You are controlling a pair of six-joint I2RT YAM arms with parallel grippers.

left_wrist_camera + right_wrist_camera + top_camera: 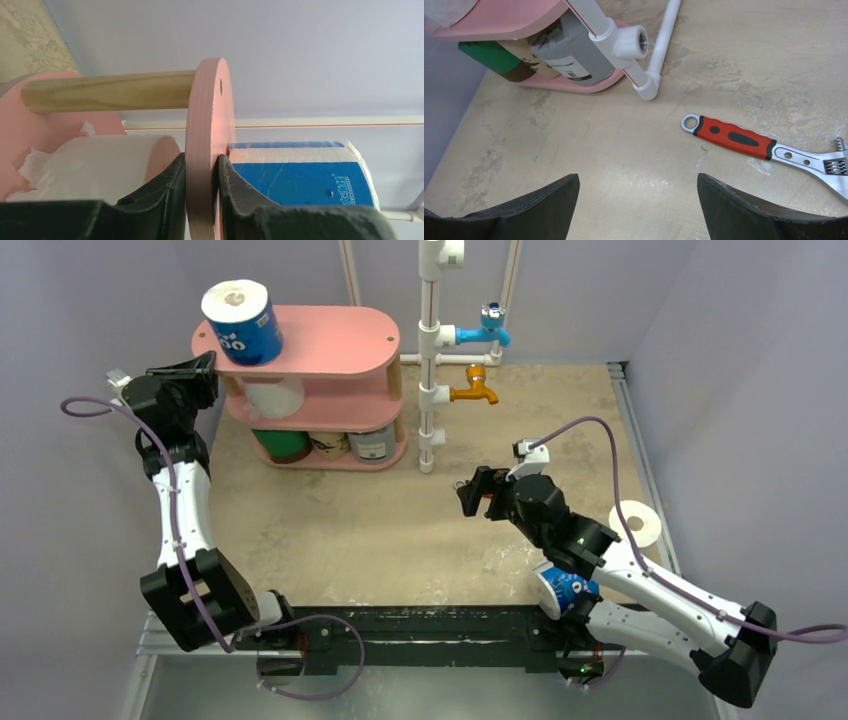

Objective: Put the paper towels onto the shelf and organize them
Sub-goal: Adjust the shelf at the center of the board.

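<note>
**2 of 4 paper towels point(240, 320) on the shelf point(335, 340)**

The overhead view showed 4 rolls in all. The pink shelf, in the upper left of that view, held 2 of them. 1 blue printed roll point(242, 332) stood on end at the left end of the top board. 1 bare white roll point(272, 397) was on the middle board. 3 other things sat side by side on the bottom board: a green one point(281, 445), a brown one point(329, 444) and a grey one point(372, 443).

The other 2 rolls sat on the table point(400, 530) at lower right: a second white roll point(637, 523) and a second blue roll point(566, 588), partly hidden under the right arm.

The left gripper point(202, 162) pinched the edge of the shelf's top board, 1 finger on each face. The right gripper point(639, 182) hung spread wide above the table, holding nothing.

1 red-handled wrench point(734, 137) lay on the table. 1 white pipe frame point(430, 350) carried 2 taps, a blue tap point(490, 325) and an orange tap point(475, 388).
</note>
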